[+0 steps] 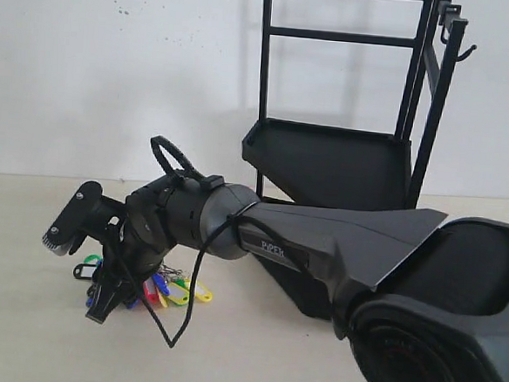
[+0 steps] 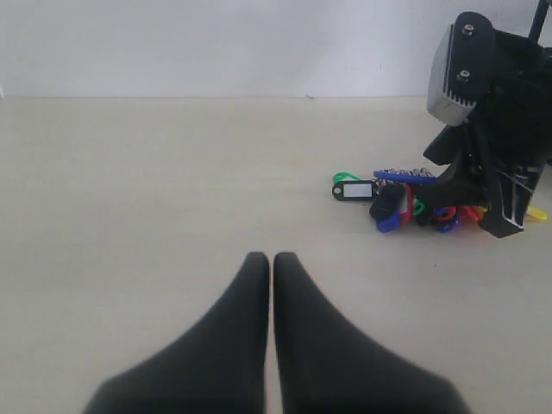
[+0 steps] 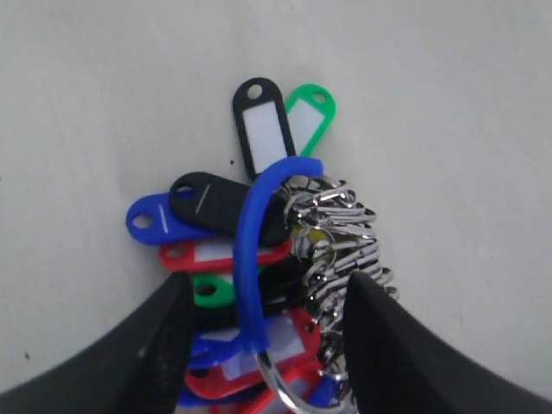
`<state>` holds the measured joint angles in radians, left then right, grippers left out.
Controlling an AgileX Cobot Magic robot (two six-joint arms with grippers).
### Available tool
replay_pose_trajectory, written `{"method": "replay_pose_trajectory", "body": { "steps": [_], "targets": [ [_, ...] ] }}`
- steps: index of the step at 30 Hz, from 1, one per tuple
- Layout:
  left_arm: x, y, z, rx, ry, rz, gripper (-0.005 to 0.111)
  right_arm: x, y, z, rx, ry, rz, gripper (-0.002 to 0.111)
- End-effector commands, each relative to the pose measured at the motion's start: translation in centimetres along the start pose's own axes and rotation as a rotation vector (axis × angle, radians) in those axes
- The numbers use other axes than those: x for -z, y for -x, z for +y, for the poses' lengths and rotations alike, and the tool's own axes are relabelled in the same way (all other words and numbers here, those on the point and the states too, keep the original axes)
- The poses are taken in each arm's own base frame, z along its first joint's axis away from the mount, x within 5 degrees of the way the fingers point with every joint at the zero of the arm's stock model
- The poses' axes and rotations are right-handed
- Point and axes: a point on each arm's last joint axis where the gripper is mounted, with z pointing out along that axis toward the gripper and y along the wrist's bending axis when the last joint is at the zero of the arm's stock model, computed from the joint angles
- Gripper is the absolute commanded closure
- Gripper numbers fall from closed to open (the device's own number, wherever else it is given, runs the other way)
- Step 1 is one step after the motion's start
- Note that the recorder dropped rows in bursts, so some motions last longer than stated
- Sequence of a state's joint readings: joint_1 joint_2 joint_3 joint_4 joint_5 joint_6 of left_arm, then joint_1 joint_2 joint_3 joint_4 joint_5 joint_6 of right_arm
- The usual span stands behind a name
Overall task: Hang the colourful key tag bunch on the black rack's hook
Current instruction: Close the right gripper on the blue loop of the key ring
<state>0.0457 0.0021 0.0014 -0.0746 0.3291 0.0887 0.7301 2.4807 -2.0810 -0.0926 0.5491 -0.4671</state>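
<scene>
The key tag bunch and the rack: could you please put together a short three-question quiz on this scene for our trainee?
1. True or false: the colourful key tag bunch already hangs on the hook of the black rack.
2. The right gripper is: A) shut and empty; B) open, with a finger on either side of the bunch; C) up at the rack.
3. Fill in: the left gripper is ____ and holds nothing.

Key: 1 false, it lies on the table; 2 B; 3 shut.
</scene>
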Motion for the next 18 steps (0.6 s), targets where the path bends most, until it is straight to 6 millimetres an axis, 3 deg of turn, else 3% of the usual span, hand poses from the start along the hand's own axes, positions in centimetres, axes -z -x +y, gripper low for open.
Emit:
{"method": "replay_pose_trajectory", "body": {
  "steps": [1, 3, 5, 7, 9, 14, 18],
  "targets": [
    [0.0, 0.2, 0.0, 0.018, 0.001, -0.019, 0.102, -0.6, -0.1, 0.0, -0.003, -0.014, -0.032, 0.057],
    [0.0, 0.2, 0.0, 0.018, 0.001, -0.019, 0.102, -1.0, -0.3, 0.1, -0.010, -0.012, -0.034, 0.058],
    [0.0, 0.2, 0.0, 0.018, 0.001, -0.019, 0.102, -1.2, -0.4, 0.2, -0.027, -0.011, -0.032, 0.067],
    [0.0, 0.2, 0.0, 0.018, 0.001, -0.019, 0.102, -1.3, -0.4, 0.2, -0.032, -0.011, -0.034, 0.091],
    [0.0, 0.2, 0.0, 0.018, 0.001, -0.019, 0.102, -1.3, -0.4, 0.2, -0.032, -0.012, -0.036, 0.109],
    [0.0, 0.2, 0.0, 0.018, 0.001, -0.019, 0.102, -0.1, 0.7, -0.5, -0.087, -0.014, -0.047, 0.108],
    [0.0, 0.2, 0.0, 0.018, 0.001, -0.019, 0.102, 2.5, 2.5, -1.6, -0.143, -0.020, -0.071, 0.108]
  ]
}}
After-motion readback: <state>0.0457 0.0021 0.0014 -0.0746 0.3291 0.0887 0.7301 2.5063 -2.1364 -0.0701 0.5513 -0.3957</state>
